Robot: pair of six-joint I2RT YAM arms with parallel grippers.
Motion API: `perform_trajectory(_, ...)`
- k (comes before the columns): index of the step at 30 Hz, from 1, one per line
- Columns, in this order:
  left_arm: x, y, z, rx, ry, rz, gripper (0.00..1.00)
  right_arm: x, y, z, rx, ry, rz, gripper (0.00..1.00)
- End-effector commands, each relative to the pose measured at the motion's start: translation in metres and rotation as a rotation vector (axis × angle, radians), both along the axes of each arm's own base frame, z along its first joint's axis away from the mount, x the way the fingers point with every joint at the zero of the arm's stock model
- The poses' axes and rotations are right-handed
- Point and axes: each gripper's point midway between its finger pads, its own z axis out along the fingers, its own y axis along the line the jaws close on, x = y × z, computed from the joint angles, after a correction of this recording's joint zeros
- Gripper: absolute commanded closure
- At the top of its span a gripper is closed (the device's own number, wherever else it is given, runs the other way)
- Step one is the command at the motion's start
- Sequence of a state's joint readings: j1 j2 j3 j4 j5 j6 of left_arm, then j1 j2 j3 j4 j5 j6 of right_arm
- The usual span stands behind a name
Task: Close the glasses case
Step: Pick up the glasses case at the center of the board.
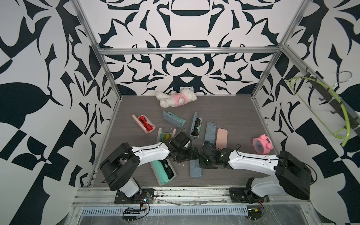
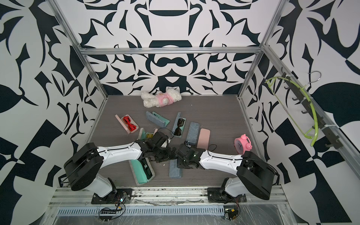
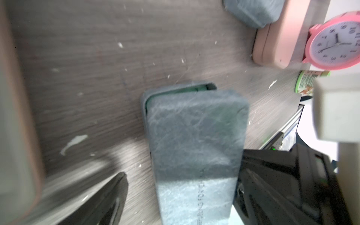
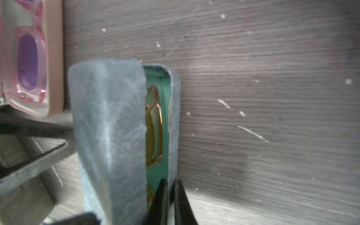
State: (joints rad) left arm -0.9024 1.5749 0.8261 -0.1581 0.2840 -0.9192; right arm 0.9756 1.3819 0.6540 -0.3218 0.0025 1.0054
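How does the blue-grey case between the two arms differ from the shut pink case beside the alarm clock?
The blue-grey case has its lid ajar, showing amber glasses inside; the pink case lies fully shut. The right gripper pinches the blue-grey case's rim in its jaws; the pink case is not gripped. The blue-grey case sits nearer the table front, the pink case farther back. Both are long, round-cornered cases.

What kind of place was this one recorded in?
Probably a robot data-collection cell, not a home: an aluminium frame with boldly patterned wall panels, two arms bolted to a front rail, and a tabletop scattered with props such as glasses cases, a plush toy and an alarm clock.
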Motion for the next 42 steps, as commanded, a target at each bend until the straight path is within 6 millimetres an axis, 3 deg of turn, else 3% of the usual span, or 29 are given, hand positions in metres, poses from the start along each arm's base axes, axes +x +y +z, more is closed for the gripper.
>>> perform_trajectory(1,0.009,0.003,0.007,0.007,-0.02,0.039,0.03,0.003,0.01,0.012,0.048,-0.032,0.021,0.89)
perform_trajectory(13,0.006,-0.009,-0.014,0.019,0.038,-0.008,0.04,0.004,0.012,0.012,0.052,-0.033,0.025,0.87)
perform_trajectory(24,0.003,-0.008,-0.031,0.05,0.066,-0.025,0.23,0.007,0.005,0.019,0.049,-0.045,0.018,0.84)
perform_trajectory(28,0.004,-0.008,-0.033,0.062,0.064,-0.029,0.27,0.01,-0.008,0.025,0.042,-0.051,-0.003,0.83)
perform_trajectory(38,0.011,-0.021,-0.033,0.06,0.058,-0.037,0.3,0.018,-0.064,0.05,0.065,-0.074,-0.108,0.74)
perform_trajectory(42,0.013,-0.031,-0.035,0.059,0.062,-0.053,0.31,0.017,-0.072,0.055,0.088,-0.077,-0.118,0.72)
